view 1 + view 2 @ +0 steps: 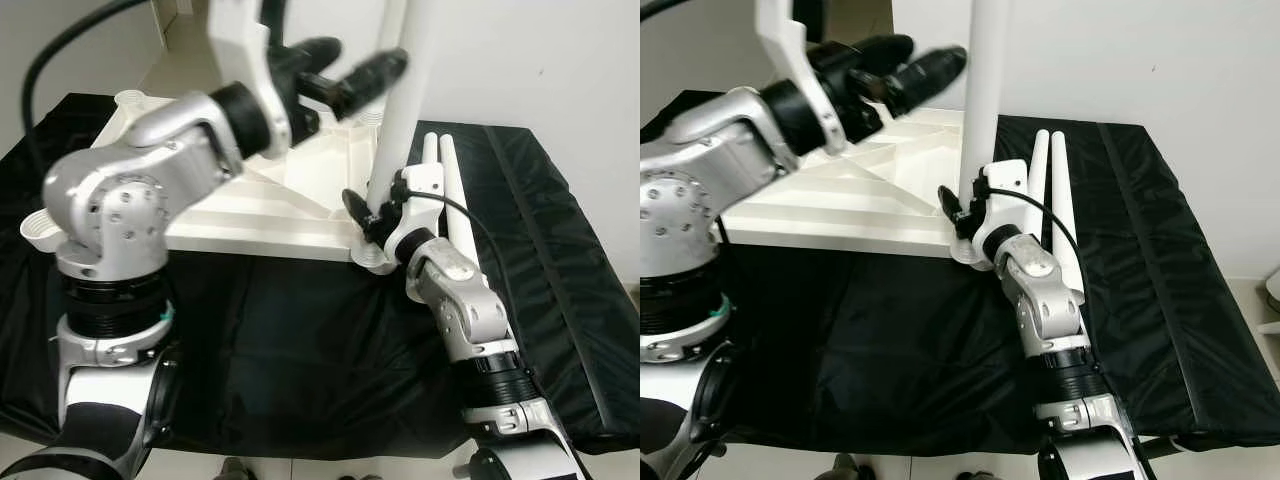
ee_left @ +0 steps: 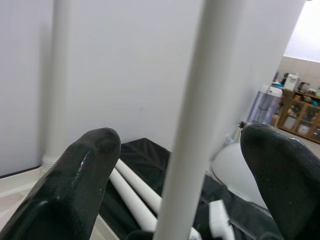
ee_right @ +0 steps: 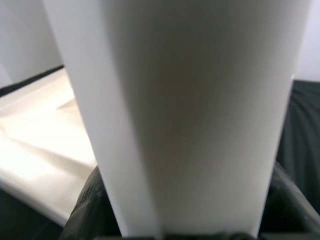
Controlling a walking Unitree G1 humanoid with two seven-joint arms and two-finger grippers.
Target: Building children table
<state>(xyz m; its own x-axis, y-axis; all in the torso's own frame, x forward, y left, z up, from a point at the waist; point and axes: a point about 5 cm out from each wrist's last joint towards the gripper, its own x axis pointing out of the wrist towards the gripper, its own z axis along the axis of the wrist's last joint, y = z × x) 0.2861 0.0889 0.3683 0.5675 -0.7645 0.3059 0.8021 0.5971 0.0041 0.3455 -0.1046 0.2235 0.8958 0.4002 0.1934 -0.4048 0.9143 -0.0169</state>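
The white tabletop (image 1: 262,205) lies upside down on a black-covered table (image 1: 300,340). A white leg (image 1: 402,90) stands upright in the tabletop's near right corner socket. My right gripper (image 1: 372,215) is shut on the leg's base, and in the right wrist view the leg (image 3: 175,100) sits between the dark fingers (image 3: 85,200). My left gripper (image 1: 345,68) is raised above the tabletop and open, its fingers pointing toward the leg from the left without touching it. In the left wrist view the leg (image 2: 195,100) runs between the two fingertips (image 2: 85,165), farther off.
Two loose white legs (image 1: 445,180) lie side by side on the black cover right of the tabletop. Open corner sockets show at the near left (image 1: 40,228) and far left (image 1: 130,98). Another upright white post (image 2: 55,75) stands against the pale wall.
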